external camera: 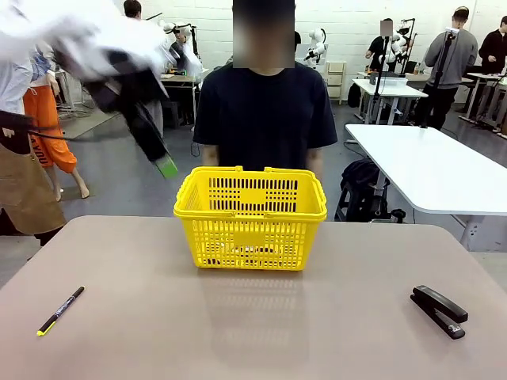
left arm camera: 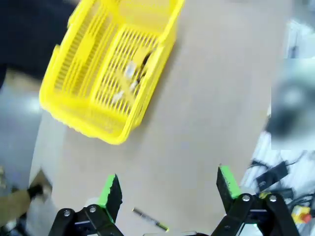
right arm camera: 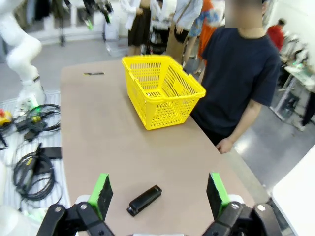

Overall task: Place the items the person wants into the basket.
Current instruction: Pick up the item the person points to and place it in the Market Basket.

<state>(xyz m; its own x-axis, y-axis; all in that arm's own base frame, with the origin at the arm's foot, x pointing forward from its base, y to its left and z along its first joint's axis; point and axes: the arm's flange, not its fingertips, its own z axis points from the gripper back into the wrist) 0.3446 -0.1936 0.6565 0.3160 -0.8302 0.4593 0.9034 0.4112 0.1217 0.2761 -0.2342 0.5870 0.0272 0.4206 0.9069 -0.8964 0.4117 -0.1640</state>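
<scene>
The yellow basket (external camera: 250, 218) stands at the far middle of the table, right in front of the person (external camera: 265, 115) in the dark T-shirt. In the left wrist view the basket (left arm camera: 83, 93) holds small items (left arm camera: 130, 78) on its floor, whitish, yellow and dark, too blurred to tell apart. My left gripper (external camera: 163, 165) hangs blurred in the air, up and to the left of the basket; its fingers (left arm camera: 112, 189) stand open with nothing between them. My right gripper (right arm camera: 158, 193) is open high above the table's right end, with nothing in it.
A thin black pen with a yellow tip (external camera: 61, 310) lies near the front left of the table. A black stapler (external camera: 440, 311) lies at the front right, below my right gripper (right arm camera: 144, 200). The person's hand (right arm camera: 225, 145) rests at the far table edge.
</scene>
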